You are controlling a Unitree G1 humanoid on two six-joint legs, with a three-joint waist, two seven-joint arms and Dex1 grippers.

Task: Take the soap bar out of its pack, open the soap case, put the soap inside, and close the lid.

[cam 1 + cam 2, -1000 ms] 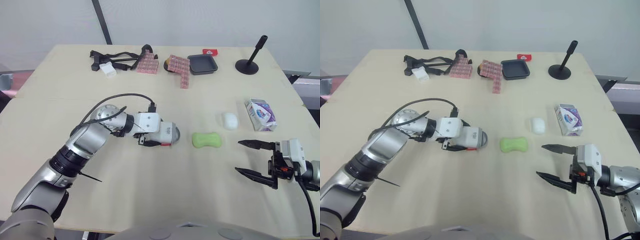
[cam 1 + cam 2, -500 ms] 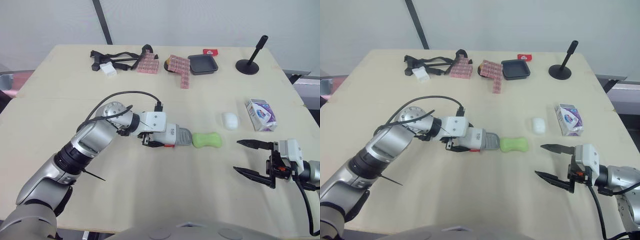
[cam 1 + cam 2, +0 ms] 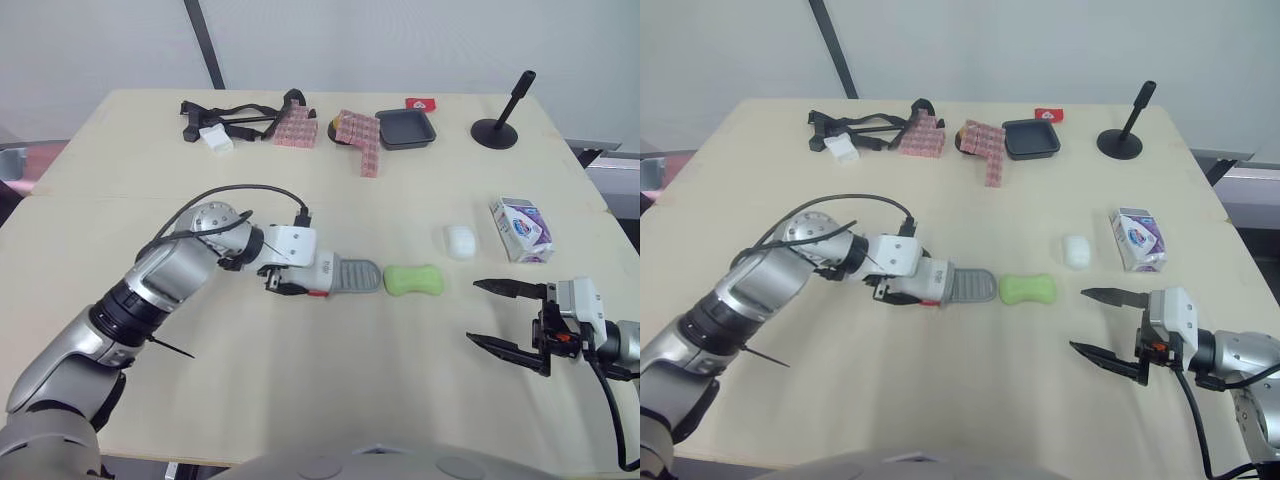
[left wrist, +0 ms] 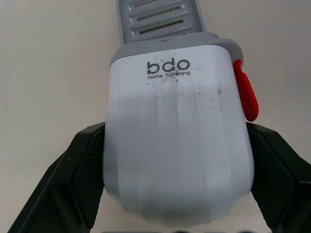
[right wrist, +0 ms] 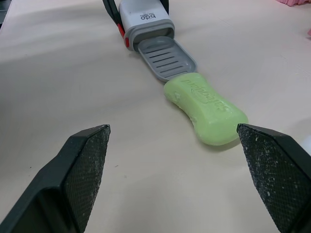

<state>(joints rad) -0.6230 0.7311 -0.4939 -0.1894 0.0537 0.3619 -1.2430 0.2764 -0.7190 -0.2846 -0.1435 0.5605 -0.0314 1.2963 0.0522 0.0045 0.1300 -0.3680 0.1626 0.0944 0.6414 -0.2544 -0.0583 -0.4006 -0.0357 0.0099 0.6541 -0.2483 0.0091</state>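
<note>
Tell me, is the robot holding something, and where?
The left pincer grips the white soap case by the two sides of its cover. The right pincer is open, holding nothing.

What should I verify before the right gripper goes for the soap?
1. Bare soap out of its pack: ok, lying on the table, apart from the pack.
2. Open soap case: ok, grey tray slid out toward the soap.
3. Firm hold: ok, left gripper shut on the case's white sleeve.
4. Empty tray: ok, ribs bare.
5. Open, empty right gripper: ok.
6. Gap between soap and tray end: very slim, the two nearly touch.
</note>
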